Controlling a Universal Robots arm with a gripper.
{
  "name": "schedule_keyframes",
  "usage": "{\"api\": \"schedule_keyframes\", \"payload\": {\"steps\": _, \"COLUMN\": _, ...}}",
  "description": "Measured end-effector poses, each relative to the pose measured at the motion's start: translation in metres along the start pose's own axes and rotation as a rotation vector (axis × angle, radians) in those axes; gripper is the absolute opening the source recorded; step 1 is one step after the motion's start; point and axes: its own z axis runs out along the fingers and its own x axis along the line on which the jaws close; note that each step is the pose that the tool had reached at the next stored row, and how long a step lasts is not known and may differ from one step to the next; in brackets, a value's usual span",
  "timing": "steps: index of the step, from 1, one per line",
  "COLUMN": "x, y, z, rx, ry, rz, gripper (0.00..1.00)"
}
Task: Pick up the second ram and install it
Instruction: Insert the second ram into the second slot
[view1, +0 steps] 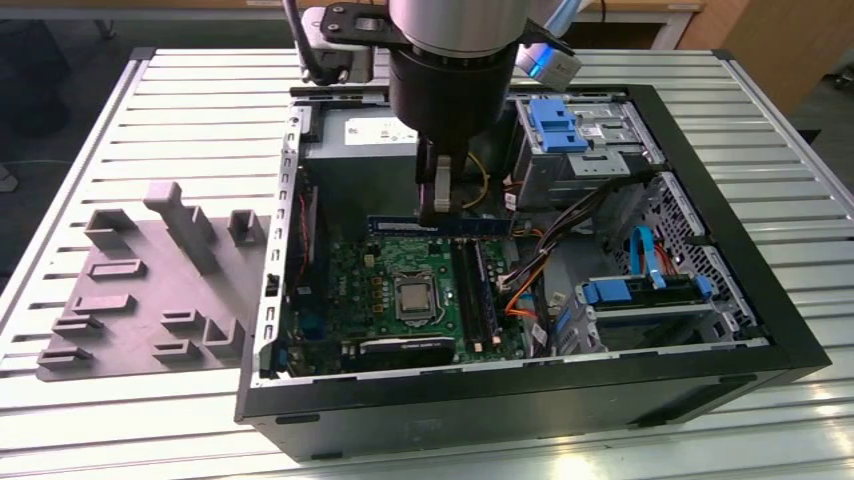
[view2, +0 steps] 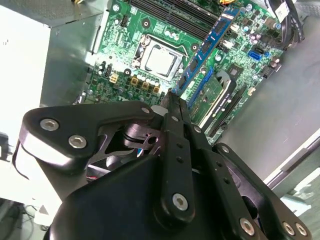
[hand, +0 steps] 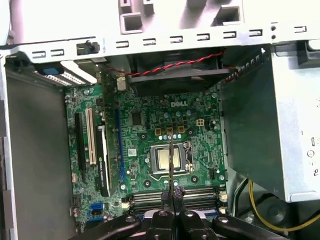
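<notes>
Now the gripper (view1: 434, 212) is clamped on the ram (view1: 474, 226), fingers (view1: 430, 190) nearly together. By the exterior view, the ram sits level at the motherboard's (view1: 380, 265) twelve o'clock edge.

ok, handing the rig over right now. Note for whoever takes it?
Gripper: shut on the ram, near its middle.
Ram: on edge, level, looks held clear of the board, crosswise to the slots.
Done: ram picked up.
Left: ram is not in a slot; install not done.
</notes>
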Motion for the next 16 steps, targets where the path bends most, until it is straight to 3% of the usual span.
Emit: {"api": "schedule_keyframes", "payload": {"steps": 16, "x": 0.0000, "y": 0.0000, "z": 0.0006, "rx": 0.0008, "ry": -0.0047, "rz": 0.163, "gripper": 0.11}}
